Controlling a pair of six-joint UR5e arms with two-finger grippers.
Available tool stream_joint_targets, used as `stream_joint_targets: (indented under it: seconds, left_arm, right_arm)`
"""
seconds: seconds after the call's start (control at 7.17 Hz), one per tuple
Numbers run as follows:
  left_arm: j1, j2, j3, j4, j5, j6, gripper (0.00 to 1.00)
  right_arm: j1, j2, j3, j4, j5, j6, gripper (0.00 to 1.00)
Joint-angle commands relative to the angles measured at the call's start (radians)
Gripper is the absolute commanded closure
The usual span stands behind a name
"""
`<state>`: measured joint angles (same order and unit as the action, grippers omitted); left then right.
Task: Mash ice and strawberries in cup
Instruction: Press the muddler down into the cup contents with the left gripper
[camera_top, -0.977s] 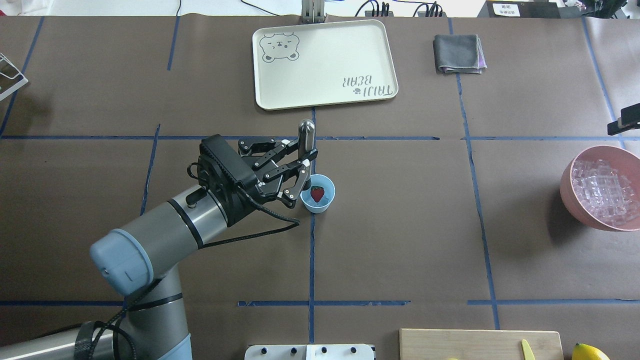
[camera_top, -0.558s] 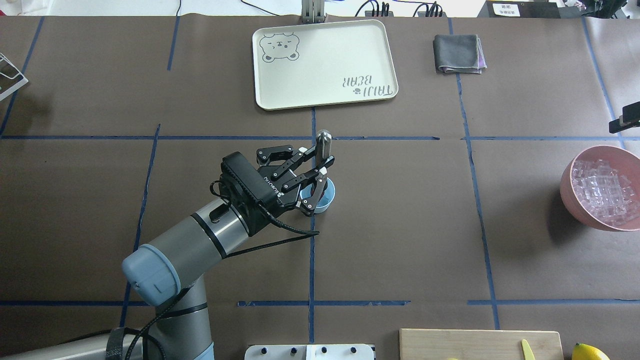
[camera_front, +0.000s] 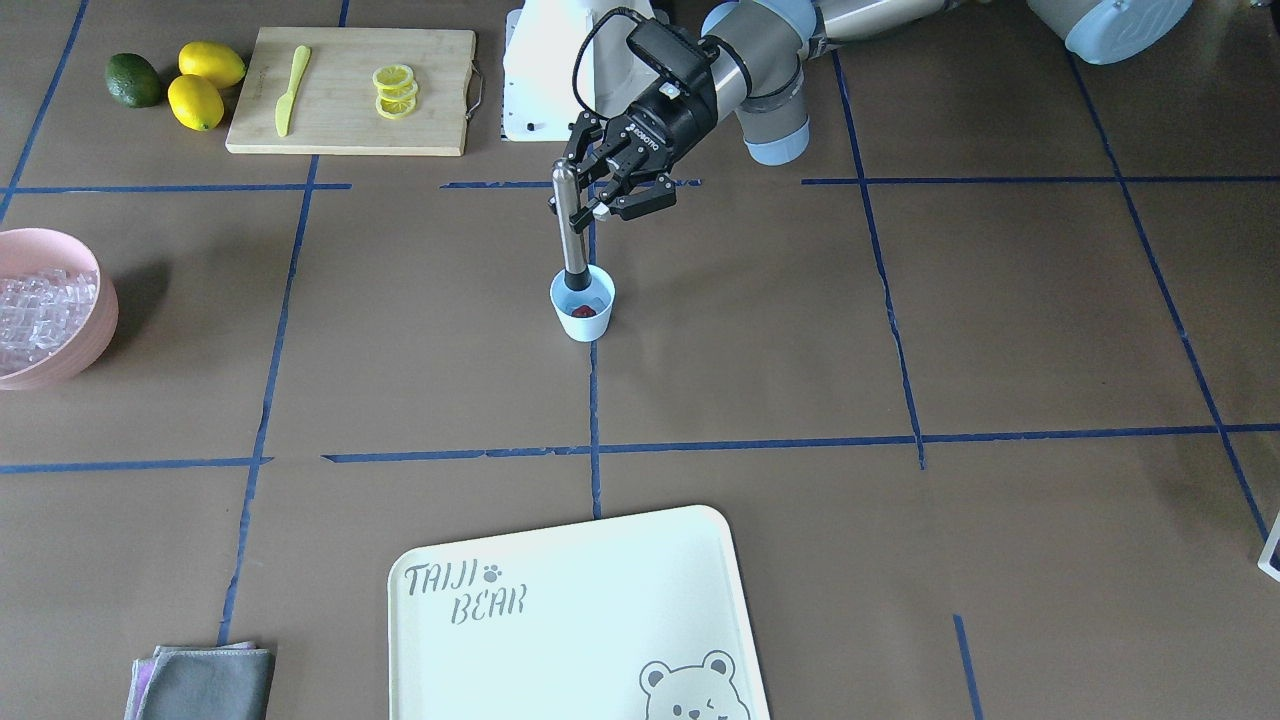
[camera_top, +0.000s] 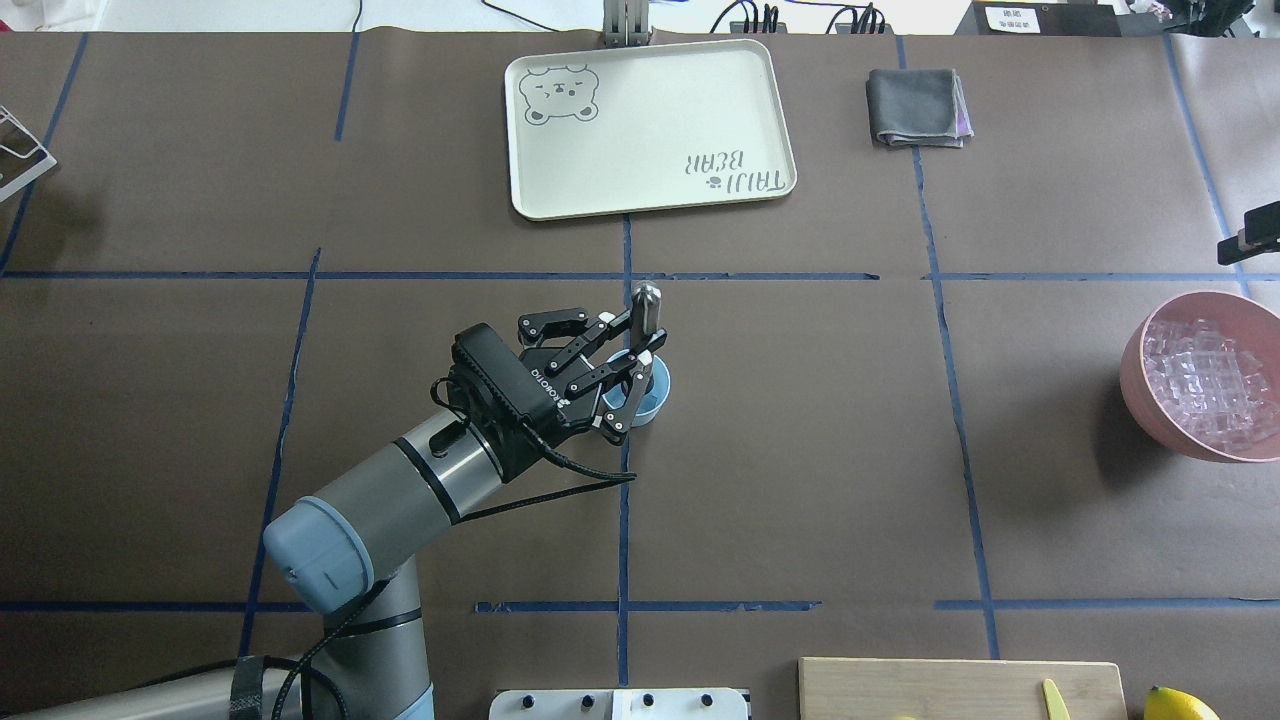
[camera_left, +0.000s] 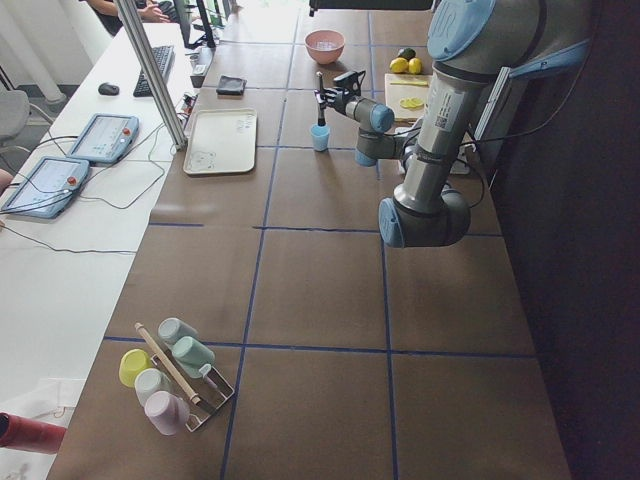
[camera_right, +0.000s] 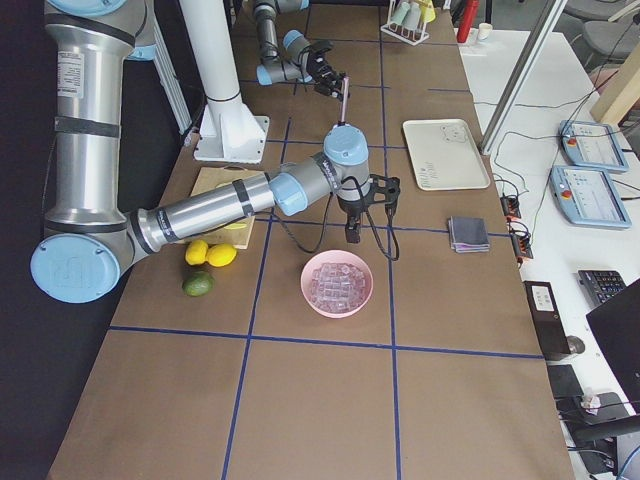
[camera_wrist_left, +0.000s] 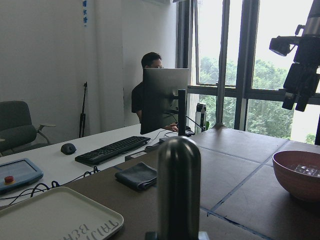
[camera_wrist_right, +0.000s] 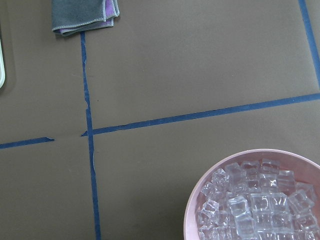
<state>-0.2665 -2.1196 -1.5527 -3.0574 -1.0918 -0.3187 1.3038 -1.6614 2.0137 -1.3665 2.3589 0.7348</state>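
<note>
While the L gripper sits clenched on the upright steel pestle, I see the rod's lower end down inside the blue cup, w/ the strawberry red at the bottom; contact w/ rod unclear. Further out to the robot's right, ice fills the pink bowl; R gripper hangs over it, open. Cream tray lies at the far edge.

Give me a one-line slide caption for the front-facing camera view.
Left gripper holds a steel muddler upright, its lower end inside the light-blue cup with the strawberry.
</note>
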Motion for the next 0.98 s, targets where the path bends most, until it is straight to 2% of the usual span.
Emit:
stream_joint_targets:
  seconds: [0.0, 0.84]
  left_arm:
    - [0.001, 0.0, 0.045, -0.026, 0.0, 0.001, 0.95]
    - [0.018, -0.005, 0.072, -0.037, 0.0, 0.001, 0.95]
  right_arm:
    - [0.0, 0.0, -0.006, 0.003, -0.003, 0.0, 0.0]
    - [0.0, 0.005, -0.012, 0.004, 0.0, 0.0, 0.0]
